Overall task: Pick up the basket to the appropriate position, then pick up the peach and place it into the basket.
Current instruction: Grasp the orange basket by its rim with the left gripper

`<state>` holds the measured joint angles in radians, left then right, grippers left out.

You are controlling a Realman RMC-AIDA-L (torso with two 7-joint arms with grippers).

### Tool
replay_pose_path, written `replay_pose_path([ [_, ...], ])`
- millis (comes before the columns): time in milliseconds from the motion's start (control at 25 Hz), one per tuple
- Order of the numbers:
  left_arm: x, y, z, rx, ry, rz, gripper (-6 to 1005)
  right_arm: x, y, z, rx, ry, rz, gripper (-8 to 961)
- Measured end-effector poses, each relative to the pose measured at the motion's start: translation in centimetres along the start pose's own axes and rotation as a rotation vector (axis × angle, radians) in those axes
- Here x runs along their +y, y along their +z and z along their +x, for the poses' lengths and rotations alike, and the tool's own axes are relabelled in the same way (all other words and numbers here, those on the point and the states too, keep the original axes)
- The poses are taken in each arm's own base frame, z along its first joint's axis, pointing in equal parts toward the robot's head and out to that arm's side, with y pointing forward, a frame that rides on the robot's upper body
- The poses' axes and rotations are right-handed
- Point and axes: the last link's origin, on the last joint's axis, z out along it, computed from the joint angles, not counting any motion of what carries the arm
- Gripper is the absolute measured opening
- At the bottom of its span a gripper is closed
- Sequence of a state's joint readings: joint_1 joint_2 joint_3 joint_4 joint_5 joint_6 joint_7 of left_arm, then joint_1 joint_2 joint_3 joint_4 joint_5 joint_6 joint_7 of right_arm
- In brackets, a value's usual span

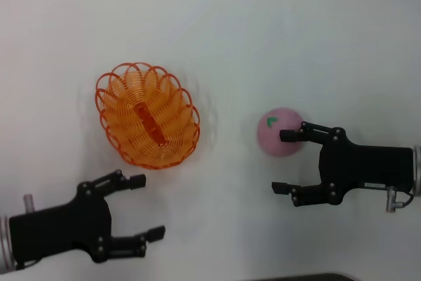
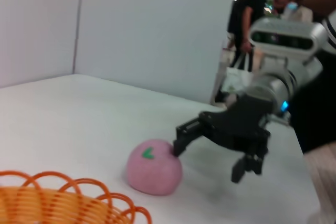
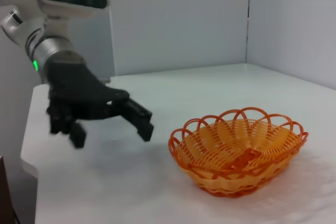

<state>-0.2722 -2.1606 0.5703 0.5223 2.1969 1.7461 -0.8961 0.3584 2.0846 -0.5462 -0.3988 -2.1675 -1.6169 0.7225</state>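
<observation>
The orange wire basket (image 1: 148, 115) stands upright on the white table, left of centre. It also shows in the right wrist view (image 3: 239, 150), and its rim shows in the left wrist view (image 2: 68, 198). The pink peach (image 1: 279, 131) with its green leaf mark lies on the table to the basket's right, also in the left wrist view (image 2: 154, 167). My right gripper (image 1: 284, 161) is open, with one fingertip at the peach's side; the peach is not between the fingers. It also shows in the left wrist view (image 2: 207, 161). My left gripper (image 1: 147, 206) is open and empty, just in front of the basket, and shows in the right wrist view (image 3: 112, 135).
The white table (image 1: 263, 31) stretches away behind the basket and the peach. White walls stand at its far sides (image 3: 173, 19). People stand beyond the table's edge (image 2: 252, 9).
</observation>
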Motion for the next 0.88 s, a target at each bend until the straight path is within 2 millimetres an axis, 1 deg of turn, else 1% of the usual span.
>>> replay_pose_path([
  [80, -0.4, -0.2, 0.4, 0.007, -0.054, 0.008, 916, 0.0, 0.0, 0.0, 0.000, 0.000, 0.000, 942],
  [240, -2.7, -1.3, 2.2, 0.022, -0.341, 0.036, 911, 0.0, 0.0, 0.0, 0.000, 0.004, -0.001, 942],
  [320, -3.6, -1.6, 3.1, 0.012, -0.438, 0.024, 908, -0.1, 0.0, -0.1, 0.000, 0.011, 0.000, 942],
  [400, -4.2, -1.7, 3.7, 0.001, -0.509, 0.011, 906, -0.1, 0.0, -0.1, 0.001, 0.015, 0.003, 942],
  [440, -4.2, -1.7, 3.7, 0.001, -0.509, 0.011, 904, -0.2, 0.0, 0.0, 0.002, 0.015, 0.005, 942],
  [480, -4.7, -1.6, 4.5, -0.006, -0.590, -0.003, 903, -0.2, 0.1, -0.1, 0.002, 0.015, 0.006, 942],
  [600, -5.4, -1.7, 5.4, -0.011, -0.673, -0.009, 895, -0.2, 0.1, -0.1, 0.002, 0.015, 0.007, 941],
  [720, -6.7, -2.0, 6.4, -0.032, -0.755, 0.034, 887, -0.3, 0.1, -0.1, 0.001, 0.015, 0.007, 941],
  [760, -7.3, -2.2, 6.8, -0.041, -0.773, 0.061, 887, -0.3, 0.1, -0.1, 0.001, 0.014, 0.007, 941],
  [800, -7.3, -2.2, 6.8, -0.041, -0.773, 0.061, 887, -0.3, 0.2, -0.2, 0.001, 0.014, 0.006, 941],
  [880, -8.4, -2.7, 7.8, -0.063, -0.771, 0.127, 887, -0.4, 0.2, -0.2, 0.001, 0.017, 0.004, 941],
])
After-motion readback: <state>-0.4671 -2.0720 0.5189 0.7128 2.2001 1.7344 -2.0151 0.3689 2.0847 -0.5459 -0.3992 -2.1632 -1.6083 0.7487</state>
